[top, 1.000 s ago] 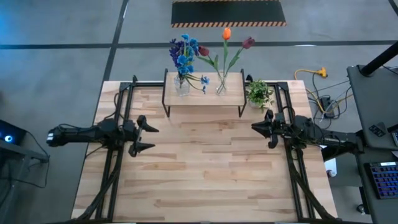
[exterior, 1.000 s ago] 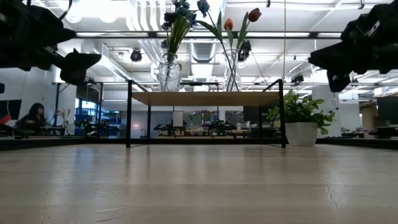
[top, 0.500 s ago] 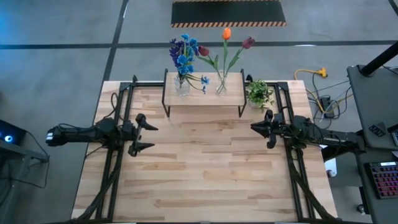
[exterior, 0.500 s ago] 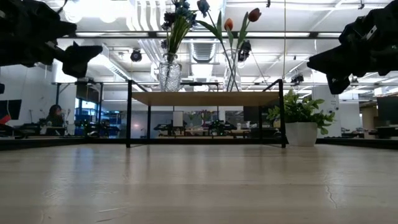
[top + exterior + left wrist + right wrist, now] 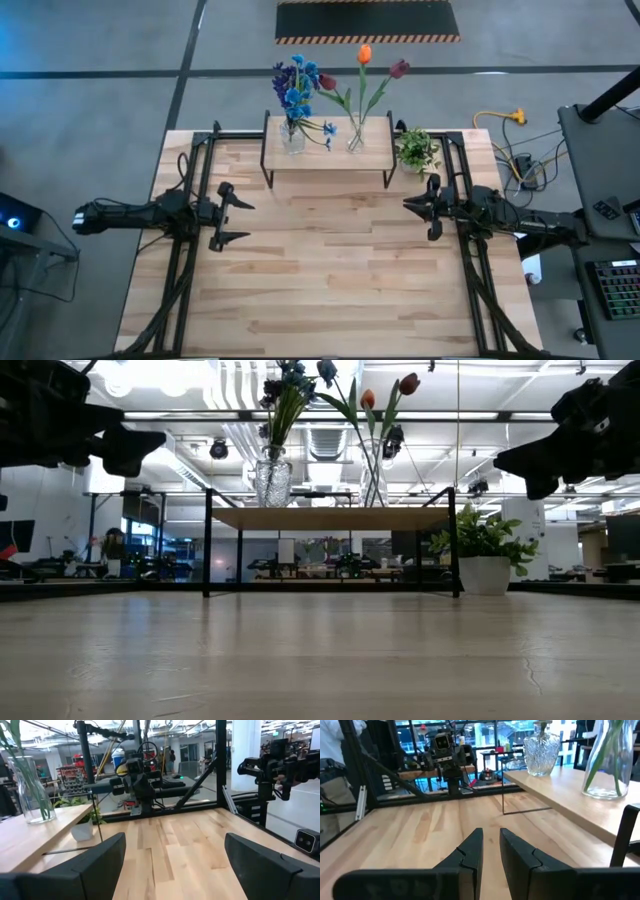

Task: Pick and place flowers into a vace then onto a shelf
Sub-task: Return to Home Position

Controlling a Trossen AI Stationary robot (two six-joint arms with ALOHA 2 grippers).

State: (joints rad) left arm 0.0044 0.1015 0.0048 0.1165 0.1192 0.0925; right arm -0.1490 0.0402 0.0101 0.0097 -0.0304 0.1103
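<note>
The flowers stand in two glass vases on the shelf [image 5: 325, 155] at the table's far edge. The blue and purple bunch [image 5: 295, 85] is in the left vase [image 5: 292, 138], and the orange, maroon and dark red tulips [image 5: 364, 60] are in the right vase [image 5: 355, 138]. Both vases rest by their bases on the wood board [image 5: 330, 517]. My left gripper [image 5: 240, 215] hovers open over the table's left side, short of the shelf. My right gripper [image 5: 408, 206] hovers shut over the right side, beside the shelf's right end, its fingers [image 5: 470, 855] almost together.
A small leafy potted plant [image 5: 416, 150] stands on the table just right of the shelf, near my right gripper. Black frame rails run along both table sides. The plank tabletop [image 5: 330, 280] stretches from the shelf to the near edge. A person shows far off in the room.
My left gripper has risen a little above the table, still open. The vases, the flowers and the shelf have kept still.
</note>
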